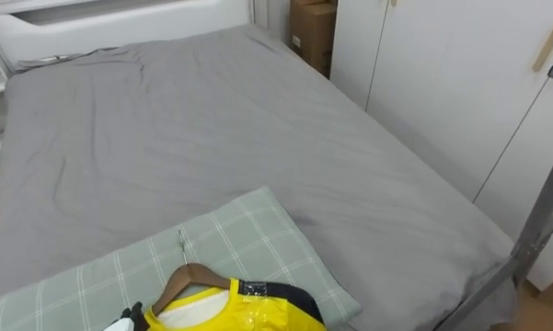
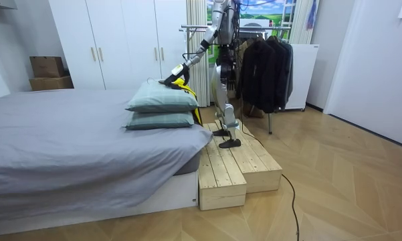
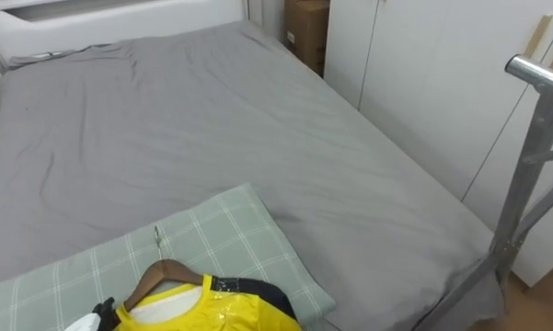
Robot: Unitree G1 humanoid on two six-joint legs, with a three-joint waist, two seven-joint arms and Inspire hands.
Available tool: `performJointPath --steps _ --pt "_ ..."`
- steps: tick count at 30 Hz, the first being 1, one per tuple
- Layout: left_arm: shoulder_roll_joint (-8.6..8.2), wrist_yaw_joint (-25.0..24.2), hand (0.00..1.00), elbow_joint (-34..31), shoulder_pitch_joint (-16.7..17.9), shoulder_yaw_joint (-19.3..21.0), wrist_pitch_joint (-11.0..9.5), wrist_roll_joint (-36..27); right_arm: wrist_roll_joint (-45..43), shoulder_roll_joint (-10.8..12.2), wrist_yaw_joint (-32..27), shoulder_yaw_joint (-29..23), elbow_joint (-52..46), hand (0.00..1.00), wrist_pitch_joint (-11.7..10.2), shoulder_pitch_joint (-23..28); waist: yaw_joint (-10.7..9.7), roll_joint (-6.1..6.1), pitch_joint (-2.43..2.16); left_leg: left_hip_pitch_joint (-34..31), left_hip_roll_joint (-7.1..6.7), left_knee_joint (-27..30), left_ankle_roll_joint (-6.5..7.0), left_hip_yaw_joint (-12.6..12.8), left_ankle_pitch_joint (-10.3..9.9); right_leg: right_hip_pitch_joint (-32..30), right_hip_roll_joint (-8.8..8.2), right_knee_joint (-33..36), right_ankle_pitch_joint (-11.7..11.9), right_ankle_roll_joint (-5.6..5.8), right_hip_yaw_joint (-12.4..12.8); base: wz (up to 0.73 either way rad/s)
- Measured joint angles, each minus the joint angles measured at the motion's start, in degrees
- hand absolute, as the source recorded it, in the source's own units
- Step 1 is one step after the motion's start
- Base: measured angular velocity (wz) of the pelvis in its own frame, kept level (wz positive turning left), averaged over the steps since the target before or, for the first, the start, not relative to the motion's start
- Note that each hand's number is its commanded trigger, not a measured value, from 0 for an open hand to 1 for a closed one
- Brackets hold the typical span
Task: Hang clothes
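**Item:** garment, yellow, on a wooden hanger, lying on the top pillow at the near end of the bed.

**Hand:** left hand at the hanger's left shoulder. We cannot tell how its fingers are set.

**Step, as we judge it:** pick-up, with the lift not yet made.

**Next move:** we judge it needs a firm hold near the hook, then a turn toward the rack.

**Around:** wardrobe, box, and the platform under the robot.

**In the way:** the rack's post stands by the bed corner, and coats crowd the rail.
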Motion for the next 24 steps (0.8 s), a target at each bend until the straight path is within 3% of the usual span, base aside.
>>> performJointPath --steps 24 --pt "-1.2 -1.1 0.0 0.02 0.02 0.03 2.34 -0.02 0.09 0.09 -0.23 0.1 -0.58 0.0 1.25 -0.05 0.41 -0.05 -0.2 0.01 0.03 0.04 0.0 0.73 0.0 -0.64 -0.04 0.83 0.01 -0.03 0.13 0.0"
